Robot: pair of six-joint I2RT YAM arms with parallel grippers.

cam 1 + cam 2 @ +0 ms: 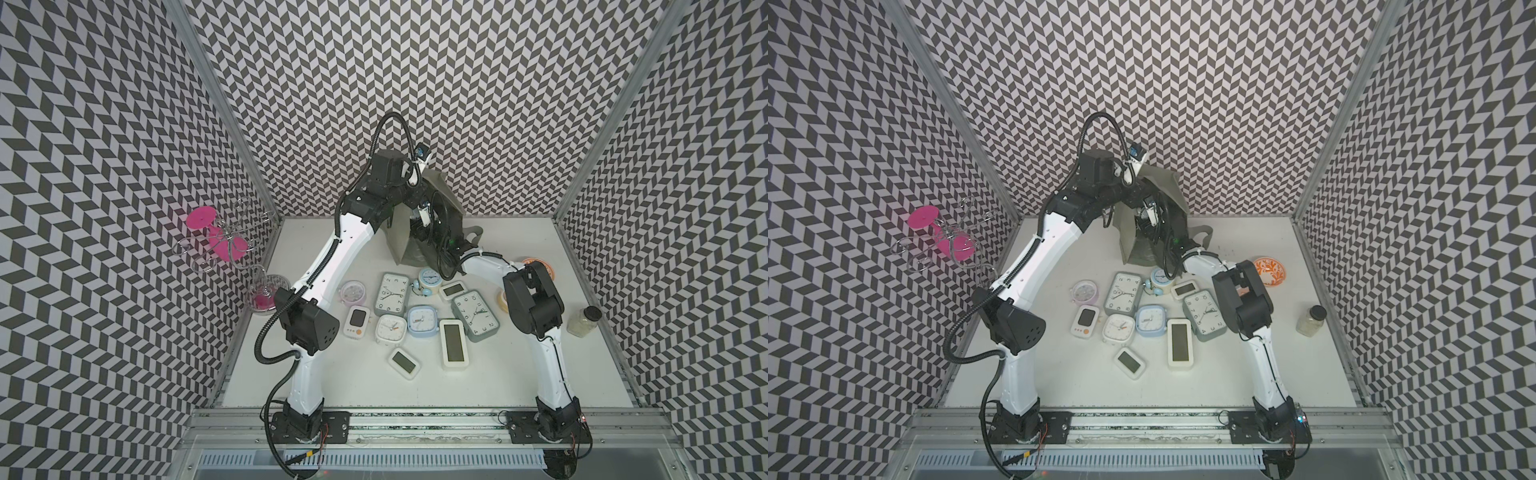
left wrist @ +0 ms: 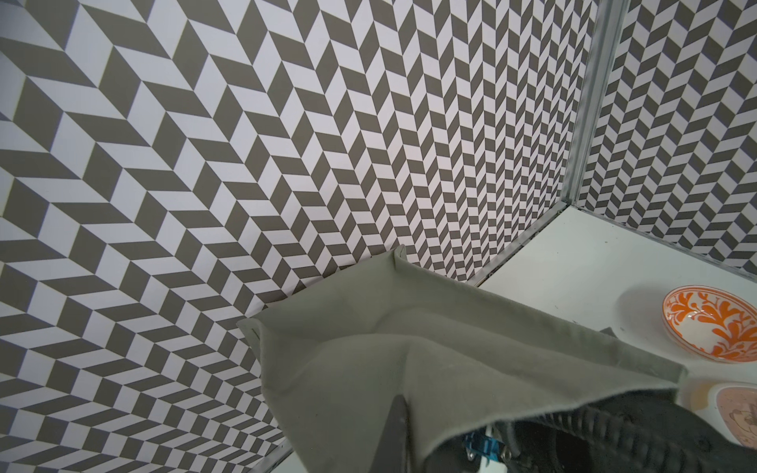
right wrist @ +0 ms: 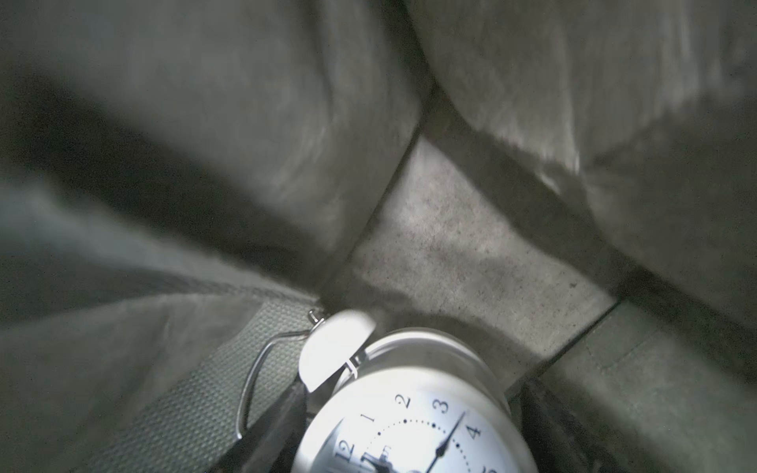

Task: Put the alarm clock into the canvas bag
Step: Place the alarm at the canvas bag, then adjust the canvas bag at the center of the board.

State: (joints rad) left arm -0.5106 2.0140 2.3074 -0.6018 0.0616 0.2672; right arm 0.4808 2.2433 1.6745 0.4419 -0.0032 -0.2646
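White counter [image 1: 498,374] spread wide, and both arms are reaching to its far end. The left arm [image 1: 345,257] arcs up high and the right arm [image 1: 536,303] bends low, with its wrist sunk into the mouth of the canvas bag [image 1: 399,237]. That grey-green bag stands at the back of the counter, near the patterned wall, and in both top views its mouth is pulled up on one side.

Closer in, the left fingers [image 2: 399,430] are pinched tight on the bag's rim, the cloth [image 2: 348,348] draped over them and hoisted clear.

In front of the bag lies a spread of spare clocks [image 1: 422,321], grey, blue, pink and white, all flat on the counter. An orange patterned bowl [image 1: 1268,270] sits off on the right arm's side, and a small jar [image 1: 584,322] stands nearer the front, well apart from it.

Down inside the bag, there's the alarm clock [image 3: 409,409], white, twin-bell, face up, low over the bag's floor [image 3: 471,245]. The right fingers [image 3: 286,417] stand wide on either side of it; whether they press it or hang free of it, I cannot tell
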